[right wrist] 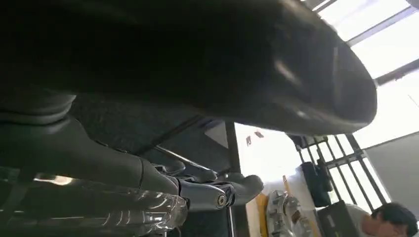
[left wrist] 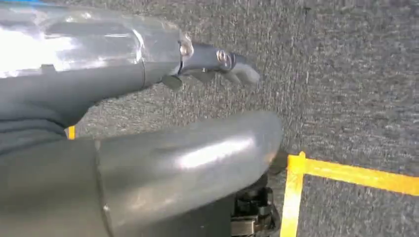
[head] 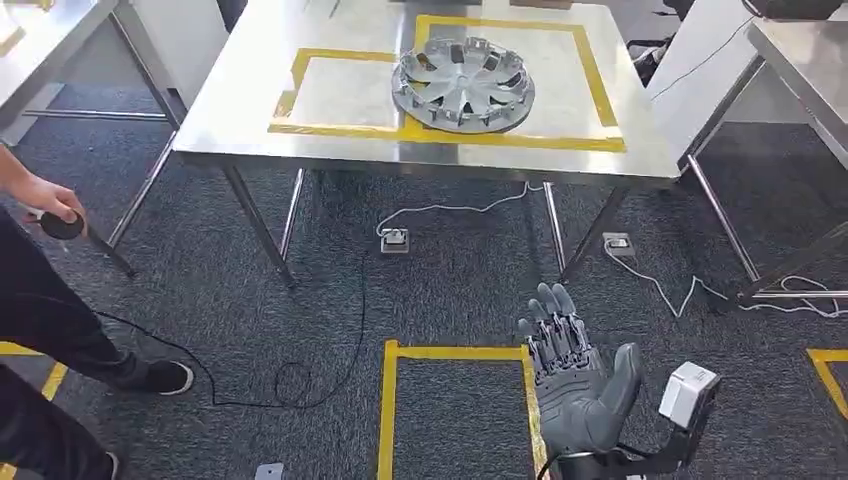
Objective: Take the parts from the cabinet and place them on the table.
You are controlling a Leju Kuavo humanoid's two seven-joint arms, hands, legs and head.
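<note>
From the head view I have one part — a silver hubcap (head: 463,84) — already lying flat on the steel table (head: 240,120), straddling the yellow tape between the two marked boxes. No cabinet shows ahead of me, so any parts left to fetch must lie off to a side or behind; I judge that a turn comes before any reach.

My right hand (head: 578,380) is raised low in front of me, palm up, fingers straight and apart, holding nothing. It points toward the table, and the hubcap lies well ahead of it and a little to its left, across a stretch of dark carpet. My left hand (left wrist: 212,61) hangs beside my body above the carpet and the yellow floor tape (left wrist: 346,173); I see nothing in its fingers, which look loosely extended.

The right hand is the nearer to the table, but it has nothing to deliver. A person (head: 40,300) stands close on my left — I'd watch that side when swinging round.
</note>
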